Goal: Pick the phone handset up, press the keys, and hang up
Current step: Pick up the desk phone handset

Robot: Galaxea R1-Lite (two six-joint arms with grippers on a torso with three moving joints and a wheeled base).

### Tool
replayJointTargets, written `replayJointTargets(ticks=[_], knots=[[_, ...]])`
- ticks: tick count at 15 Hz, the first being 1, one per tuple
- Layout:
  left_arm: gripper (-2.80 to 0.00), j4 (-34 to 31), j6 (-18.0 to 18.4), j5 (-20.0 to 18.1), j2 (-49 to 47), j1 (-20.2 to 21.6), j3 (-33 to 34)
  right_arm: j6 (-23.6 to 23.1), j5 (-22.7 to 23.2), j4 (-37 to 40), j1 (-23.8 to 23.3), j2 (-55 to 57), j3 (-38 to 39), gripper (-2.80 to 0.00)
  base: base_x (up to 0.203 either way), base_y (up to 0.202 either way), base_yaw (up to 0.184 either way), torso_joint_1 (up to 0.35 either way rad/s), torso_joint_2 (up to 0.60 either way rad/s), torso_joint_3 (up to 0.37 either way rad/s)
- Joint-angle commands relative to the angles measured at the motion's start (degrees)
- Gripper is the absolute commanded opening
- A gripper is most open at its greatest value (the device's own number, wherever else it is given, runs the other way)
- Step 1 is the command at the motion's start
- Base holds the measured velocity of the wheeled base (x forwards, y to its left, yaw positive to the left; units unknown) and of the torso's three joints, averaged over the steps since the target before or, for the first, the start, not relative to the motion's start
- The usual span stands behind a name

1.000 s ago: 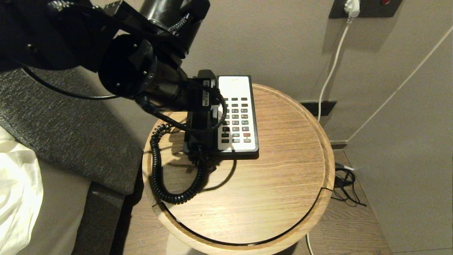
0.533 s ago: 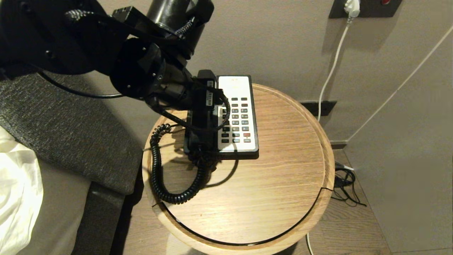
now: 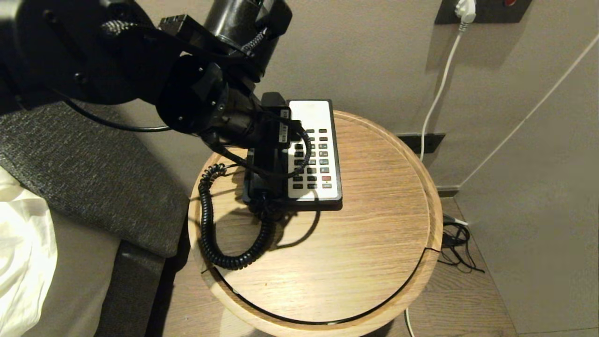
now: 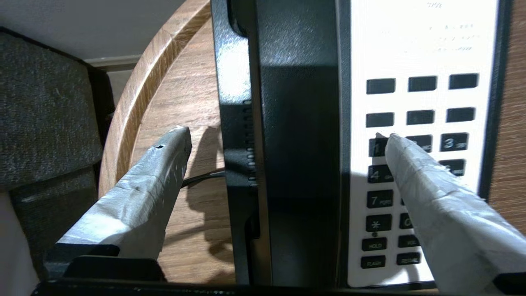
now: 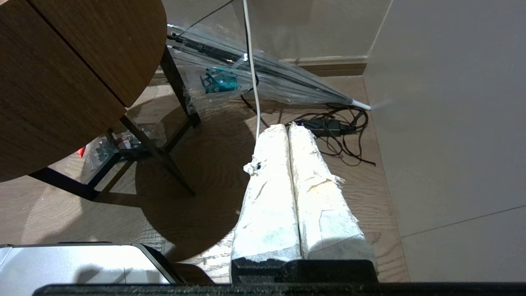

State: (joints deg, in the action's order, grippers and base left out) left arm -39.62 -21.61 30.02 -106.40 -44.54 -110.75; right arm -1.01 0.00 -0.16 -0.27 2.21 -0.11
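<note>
Grey upholstered bed edge (image 3: 89, 178) far left. Left hand (image 4: 287, 139) over round wooden table (image 3: 374, 243), fingers (image 4: 156, 172) spread wide, straddling phone handset (image 4: 296, 123) without touching. Handset lies in cradle on left side of phone base (image 3: 311, 199), coiled cord (image 3: 210, 234) looping on table. Keys (image 4: 419, 119) just right of handset, one finger above them. Right hand (image 5: 287, 131) low near floor, fingers pressed together, holding nothing.

Head camera: I look down on the table (image 3: 374, 262) and phone (image 3: 313, 150). Left wrist: close over the same phone (image 4: 411, 49). Right wrist: I face the floor (image 5: 197, 185), sharing the table and floor cables with the head camera.
</note>
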Motion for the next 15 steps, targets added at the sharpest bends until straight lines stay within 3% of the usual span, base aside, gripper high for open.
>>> replayJointTargets(ticks=[1, 13, 14, 15], knots=[[0.0, -0.19, 0.69, 0.13, -0.12, -0.02, 0.01, -0.04, 0.0, -0.02, 0.0, -0.01, -0.03, -2.8, 0.0, 0.0, 0.0, 0.0, 0.0, 0.0], [0.0, 0.6, 0.34, 0.3, -0.48, -0.37, 0.01, -0.04, 0.0, -0.02, 0.0, -0.01, 0.02, -2.8, 0.0, 0.0, 0.0, 0.0, 0.0, 0.0], [-1.86, 0.58, 0.34, 0.22, -0.49, -0.37, 0.01, -0.04, 0.0, -0.02, 0.0, -0.01, 0.02, -2.8, 0.0, 0.0, 0.0, 0.0, 0.0, 0.0], [-2.8, 0.51, 0.3, 0.3, -0.63, -0.35, 0.01, -0.04, 0.0, -0.02, 0.0, -0.01, -0.06, -2.8, 0.0, 0.0, 0.0, 0.0, 0.0, 0.0]])
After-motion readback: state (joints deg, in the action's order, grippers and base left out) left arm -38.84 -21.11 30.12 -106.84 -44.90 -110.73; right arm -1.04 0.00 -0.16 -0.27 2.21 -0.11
